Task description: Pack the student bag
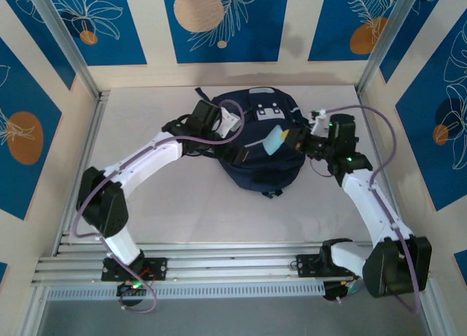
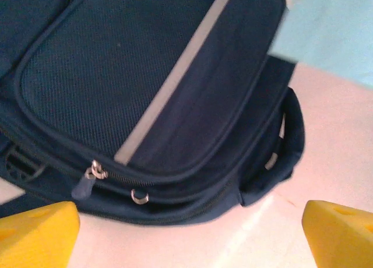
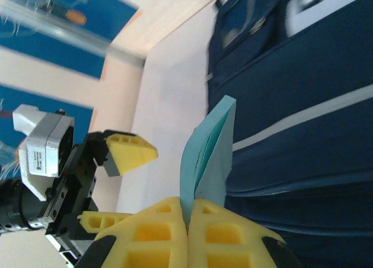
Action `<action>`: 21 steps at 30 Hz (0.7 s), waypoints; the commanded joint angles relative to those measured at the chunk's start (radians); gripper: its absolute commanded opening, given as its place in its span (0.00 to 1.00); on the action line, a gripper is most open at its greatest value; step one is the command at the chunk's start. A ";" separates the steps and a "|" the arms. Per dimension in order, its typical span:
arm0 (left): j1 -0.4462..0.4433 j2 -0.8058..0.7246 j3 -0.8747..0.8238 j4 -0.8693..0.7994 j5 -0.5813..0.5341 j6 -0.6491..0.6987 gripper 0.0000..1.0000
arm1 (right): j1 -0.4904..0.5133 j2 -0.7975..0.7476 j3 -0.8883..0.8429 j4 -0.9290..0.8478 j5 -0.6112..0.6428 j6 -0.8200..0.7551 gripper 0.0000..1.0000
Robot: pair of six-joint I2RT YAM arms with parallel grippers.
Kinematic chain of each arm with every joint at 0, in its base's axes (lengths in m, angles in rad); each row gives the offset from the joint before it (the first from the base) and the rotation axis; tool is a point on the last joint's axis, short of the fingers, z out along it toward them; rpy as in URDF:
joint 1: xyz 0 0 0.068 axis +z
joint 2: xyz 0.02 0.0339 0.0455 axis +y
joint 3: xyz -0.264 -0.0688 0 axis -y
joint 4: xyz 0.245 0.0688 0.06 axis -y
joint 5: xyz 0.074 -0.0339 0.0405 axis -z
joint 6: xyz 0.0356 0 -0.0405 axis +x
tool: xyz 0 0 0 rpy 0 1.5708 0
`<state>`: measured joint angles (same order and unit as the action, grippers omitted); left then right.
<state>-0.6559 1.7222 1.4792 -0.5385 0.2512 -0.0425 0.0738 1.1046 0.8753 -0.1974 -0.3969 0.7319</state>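
Student bag (image 1: 259, 168): lies flat mid-desk, towards the back wall, with its pale patch end away from the arms.
Desk (image 1: 182, 212): pale, bare in front of the bag.
Right pincer (image 3: 187, 212): pressed shut on the near edge of a thin light-blue booklet (image 3: 210, 157), which it holds on edge.
Booklet's long axis: runs out from the right pincer towards the bag's middle. Its free end is over the dark fabric and looks clear of it, though I can't be sure.
Bag from the right pincer: just to its left and below, so the carrying arm is already at the bag's right flank.
Left pincer (image 1: 230, 123): spread wide with nothing between the fingers, over the bag's left side.
Zip pull (image 2: 87, 182): sits on the seam just ahead of the left pincer. That seam looks closed, and I can't tell where an open mouth is.
Nearer arm: the left for the zip, the right for the drop.
Judgement: the booklet probably can't go in until a slot lines up with its edge.
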 commanded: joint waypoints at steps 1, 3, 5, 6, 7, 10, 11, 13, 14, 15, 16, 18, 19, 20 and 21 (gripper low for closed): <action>-0.058 0.083 0.088 -0.005 -0.087 0.081 0.94 | -0.081 -0.062 -0.039 -0.119 0.026 -0.020 0.00; -0.094 0.135 0.140 -0.028 -0.141 0.133 0.93 | -0.137 -0.092 -0.057 -0.130 0.010 -0.014 0.00; -0.128 0.188 0.192 -0.049 -0.195 0.181 0.92 | -0.185 -0.115 -0.070 -0.141 -0.002 -0.008 0.00; -0.145 0.217 0.216 -0.056 -0.218 0.203 0.92 | -0.207 -0.123 -0.075 -0.148 -0.007 -0.005 0.00; -0.157 0.243 0.237 -0.060 -0.235 0.222 0.92 | -0.227 -0.131 -0.080 -0.153 -0.013 -0.001 0.00; -0.184 0.309 0.288 -0.060 -0.273 0.250 0.92 | -0.274 -0.151 -0.096 -0.157 -0.037 0.011 0.00; -0.189 0.326 0.298 -0.050 -0.296 0.251 0.92 | -0.284 -0.155 -0.100 -0.156 -0.045 0.014 0.00; -0.191 0.358 0.303 -0.008 -0.353 0.249 0.90 | -0.296 -0.165 -0.109 -0.151 -0.060 0.022 0.00; -0.191 0.371 0.303 0.010 -0.385 0.253 0.89 | -0.297 -0.168 -0.113 -0.148 -0.064 0.024 0.00; -0.191 0.386 0.305 0.036 -0.425 0.253 0.87 | -0.298 -0.171 -0.117 -0.145 -0.071 0.027 0.00; -0.191 0.400 0.303 0.061 -0.464 0.256 0.83 | -0.298 -0.172 -0.120 -0.140 -0.076 0.030 0.00; -0.191 0.420 0.305 0.100 -0.515 0.260 0.71 | -0.297 -0.173 -0.129 -0.133 -0.090 0.037 0.00; -0.188 0.427 0.305 0.116 -0.522 0.257 0.63 | -0.298 -0.173 -0.134 -0.128 -0.095 0.042 0.00; -0.186 0.432 0.310 0.121 -0.511 0.253 0.56 | -0.298 -0.173 -0.140 -0.121 -0.101 0.048 0.00; -0.182 0.435 0.319 0.117 -0.488 0.242 0.46 | -0.298 -0.173 -0.146 -0.115 -0.105 0.053 0.00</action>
<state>-0.8642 2.1269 1.7607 -0.4885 -0.1249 0.1989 -0.2195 0.9443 0.7525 -0.3252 -0.4526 0.7631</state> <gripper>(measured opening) 0.500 0.056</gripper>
